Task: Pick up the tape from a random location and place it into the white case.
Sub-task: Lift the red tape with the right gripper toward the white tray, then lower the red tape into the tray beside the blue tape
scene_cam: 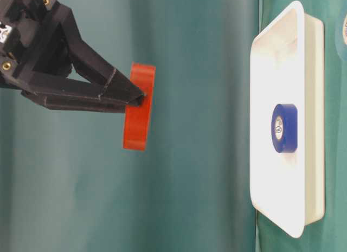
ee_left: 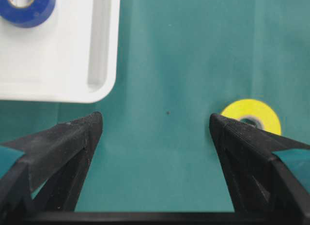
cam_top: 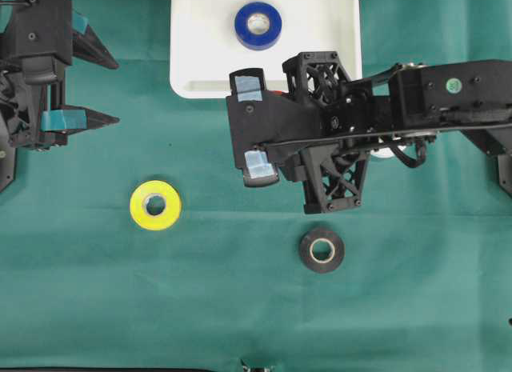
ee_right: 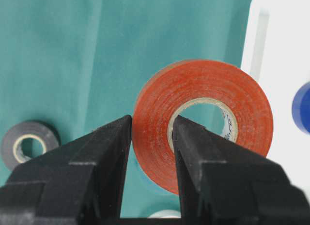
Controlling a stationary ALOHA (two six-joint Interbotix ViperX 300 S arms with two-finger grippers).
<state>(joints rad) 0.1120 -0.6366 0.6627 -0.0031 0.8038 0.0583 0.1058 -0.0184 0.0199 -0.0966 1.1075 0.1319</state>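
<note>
My right gripper (ee_right: 152, 121) is shut on a red tape roll (ee_right: 242, 104), one finger outside the ring and one through its hole. The roll (scene_cam: 139, 108) hangs on edge in the air, clear of the white case (scene_cam: 282, 40). From overhead the right wrist hides it, except a red sliver (cam_top: 278, 92) at the white case's (cam_top: 200, 36) front rim. A blue tape (cam_top: 258, 25) lies flat inside the case. My left gripper (cam_top: 117, 92) stands open at the far left with nothing between its fingers (ee_left: 77, 138).
On the green cloth a yellow tape (cam_top: 155, 205) lies left of centre and a black tape (cam_top: 322, 250) lies below the right arm. A small white thing (cam_top: 384, 154) shows under that arm. The case corner (ee_left: 97, 84) lies ahead of the left gripper.
</note>
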